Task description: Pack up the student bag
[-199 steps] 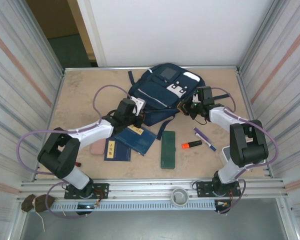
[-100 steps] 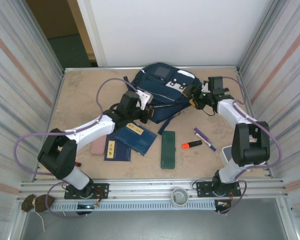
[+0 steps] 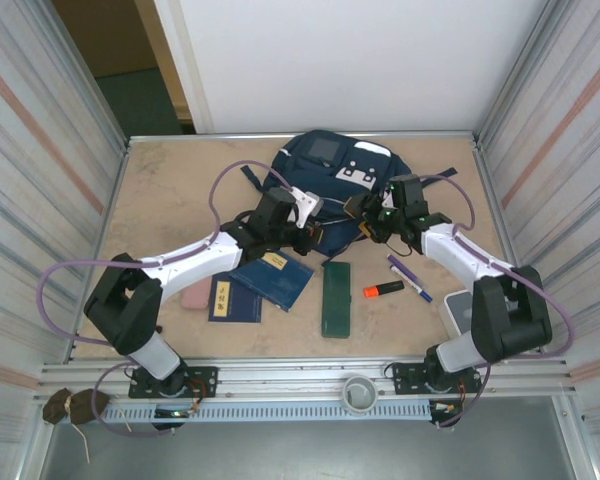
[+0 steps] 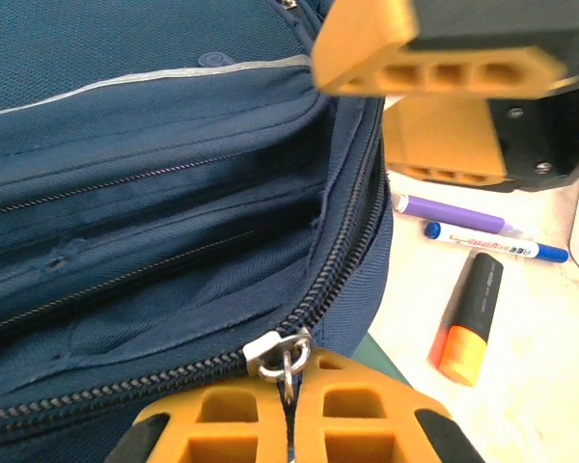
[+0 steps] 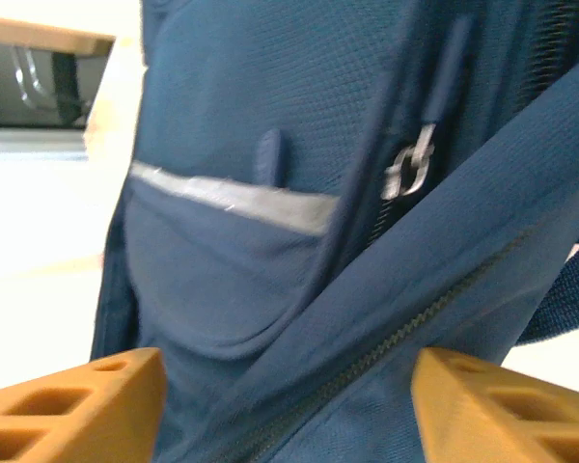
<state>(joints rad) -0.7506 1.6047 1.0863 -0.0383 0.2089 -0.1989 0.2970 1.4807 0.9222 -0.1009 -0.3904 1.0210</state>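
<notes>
The navy student bag lies at the back middle of the table, grey patch up. At its near edge my left gripper is shut on the zipper pull; the silver slider sits just above the closed orange fingers, on the zip of a part-open compartment. My right gripper stands open at the bag's near right corner. Its fingers are wide apart with bag fabric and a zip line between them. A second silver slider shows farther up the bag. The right gripper's orange fingers also appear in the left wrist view.
Two navy notebooks with yellow labels and a pink item lie near the left arm. A green pencil case, orange highlighter, purple pen and blue-white pen lie right of centre. A white container stands at the right.
My left gripper has travelled right along the bag's near edge, holding the zipper pull. The right gripper swung out to the back right, then returned to the bag's right corner. The bag stayed roughly in place.
</notes>
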